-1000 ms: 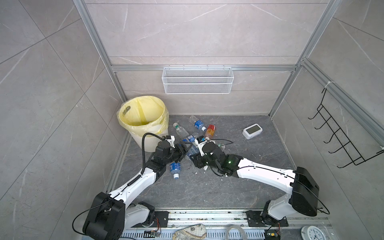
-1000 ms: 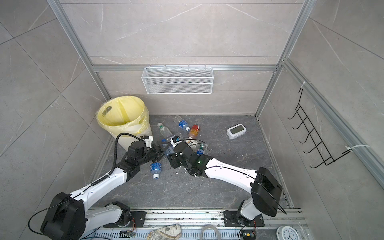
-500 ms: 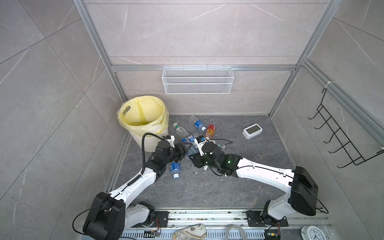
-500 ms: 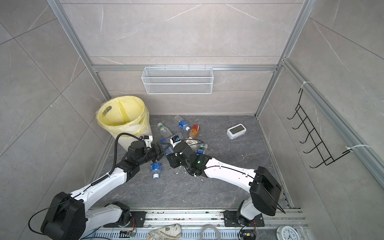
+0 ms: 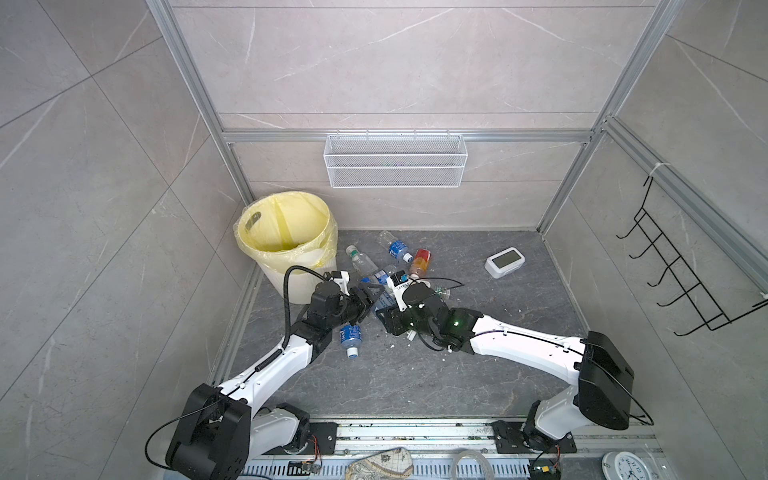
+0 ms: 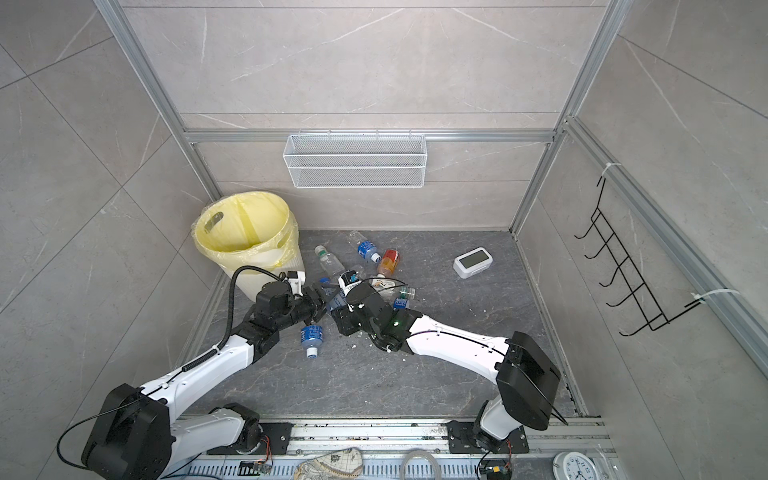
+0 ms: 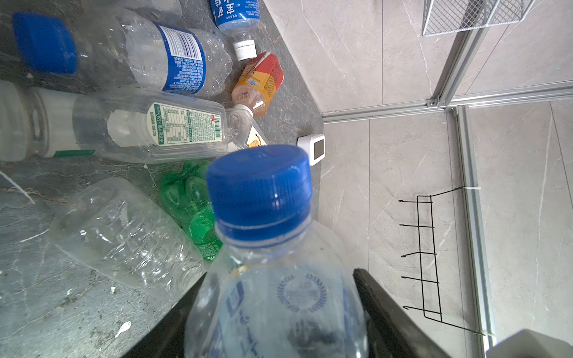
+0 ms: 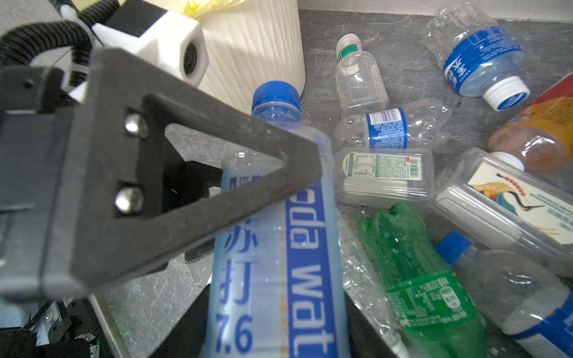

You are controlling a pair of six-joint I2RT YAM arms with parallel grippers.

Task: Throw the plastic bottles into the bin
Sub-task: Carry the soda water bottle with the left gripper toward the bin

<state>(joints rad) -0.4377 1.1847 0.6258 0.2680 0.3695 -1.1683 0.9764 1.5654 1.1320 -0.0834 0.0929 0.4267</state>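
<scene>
1. Bin (image 5: 291,224): stands upright at 10 o'clock from the worktop (image 5: 415,382) centre, against the left wall. The mouth is open and lined in yellow. No bottle is visible inside.
2. Left hand (image 7: 279,297): closed on the shoulder of the soda-water bottle (image 8: 294,248), a finger (image 7: 381,310) pressed to each side. It sits at 4 o'clock from the bin, just beside it. Judged to be the receiver, since the bin lies on this arm's side.
3. Lone bottle (image 5: 350,336): lies flat at 6 o'clock from the left hand, untouched.
4. Soda-water bottle: spans the two hands and appears clear of the worktop.
5. Right hand (image 8: 276,310): narrow grip on the same bottle, lower down at the label. Judged to be the giver, with release not yet made.
6. Remaining bottles (image 5: 399,253): piled at 12 to 1 o'clock from the hands and touching one another. They include a crushed green bottle (image 8: 412,263) and an orange-red bottle (image 5: 420,261).
7. Clock (image 5: 504,262): at 2 o'clock, well apart from the pile and not for the bin.
</scene>
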